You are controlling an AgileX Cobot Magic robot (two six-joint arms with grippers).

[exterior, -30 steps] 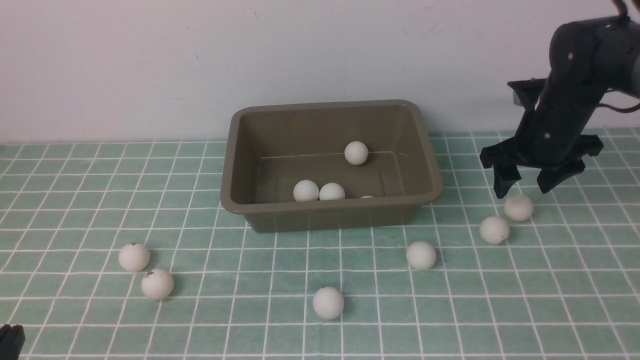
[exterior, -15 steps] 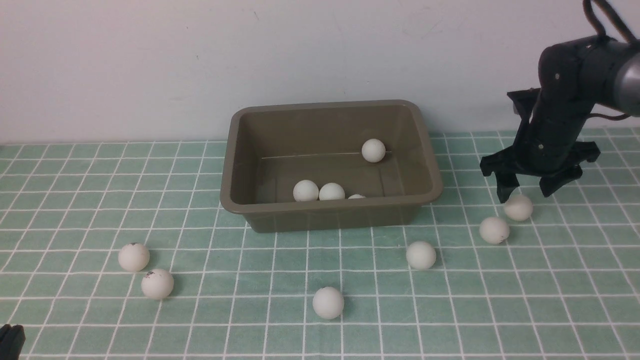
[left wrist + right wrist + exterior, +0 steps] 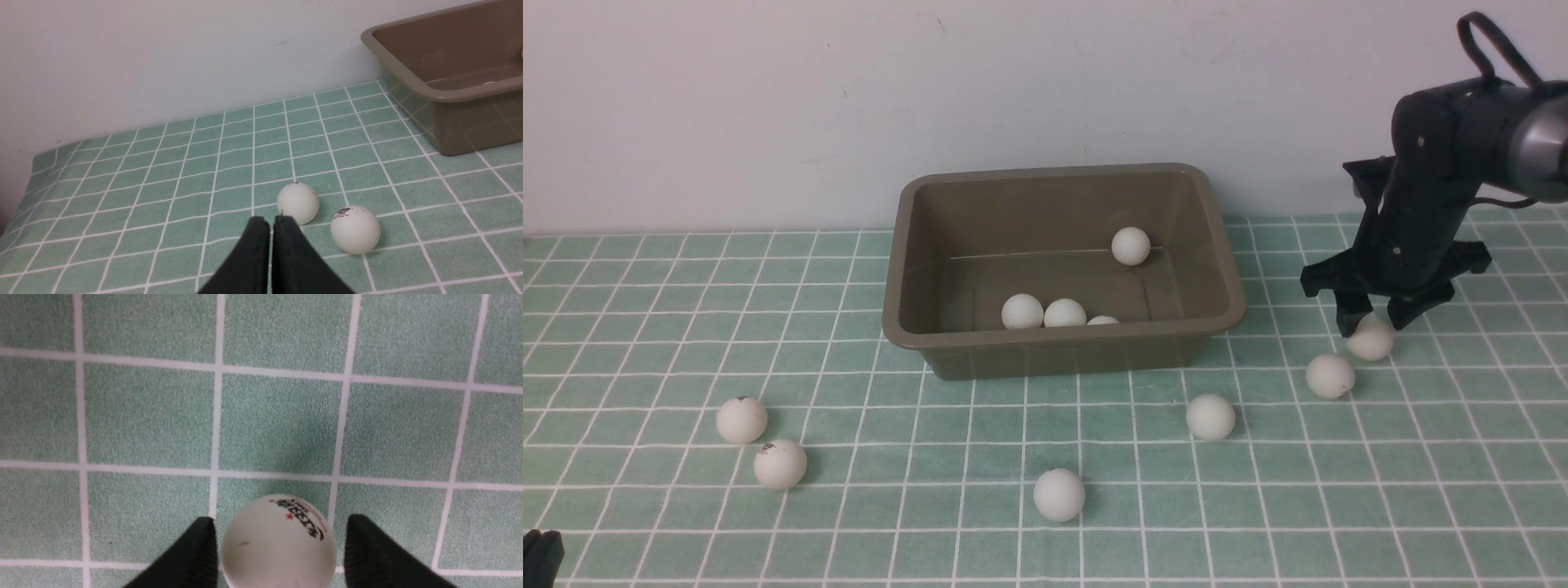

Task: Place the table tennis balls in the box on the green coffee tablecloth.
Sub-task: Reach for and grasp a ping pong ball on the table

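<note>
On ball: illegible black print.

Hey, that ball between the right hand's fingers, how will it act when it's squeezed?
Round and smooth on flat cloth, the ball would likely roll away from an uneven pinch. Being so small, it's probably light. Ridged fingers on the hand may help grip.

White ball sits on green cloth between right gripper's parted jaws
</note>
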